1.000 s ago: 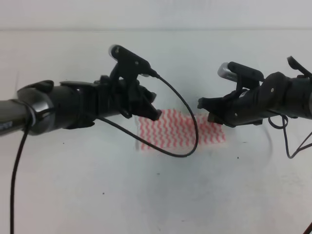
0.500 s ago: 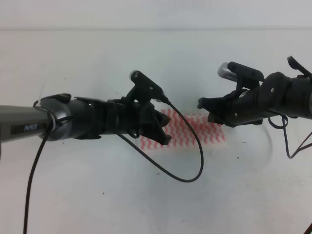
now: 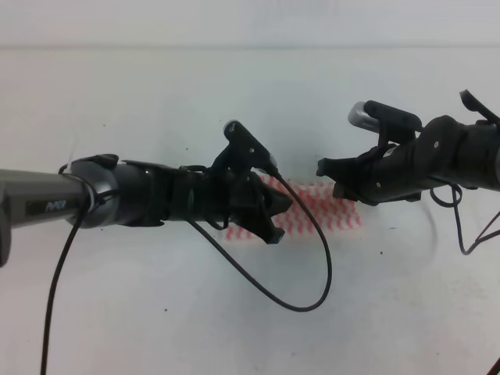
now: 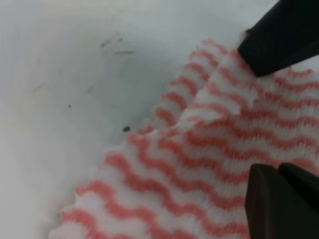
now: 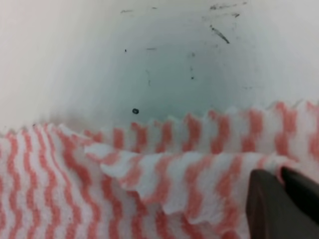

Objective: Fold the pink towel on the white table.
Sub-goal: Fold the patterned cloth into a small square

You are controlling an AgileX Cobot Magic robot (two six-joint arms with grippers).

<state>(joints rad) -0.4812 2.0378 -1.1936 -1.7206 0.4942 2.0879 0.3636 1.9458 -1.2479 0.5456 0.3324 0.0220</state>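
Clearly the left gripper (image 3: 275, 217) is spread over the thin pink-and-white wavy-striped towel (image 3: 328, 211); closing carelessly may bunch layers. Whether the right gripper (image 3: 332, 176) pinches cloth, I cannot tell.

Rumpled pink towel (image 3: 320, 211) on white table (image 3: 156, 109)

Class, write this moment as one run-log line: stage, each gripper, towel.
stage: mid-fold | left gripper: open, over towel | right gripper: state unclear, at towel's right end | towel: partly folded, rumpled, on table
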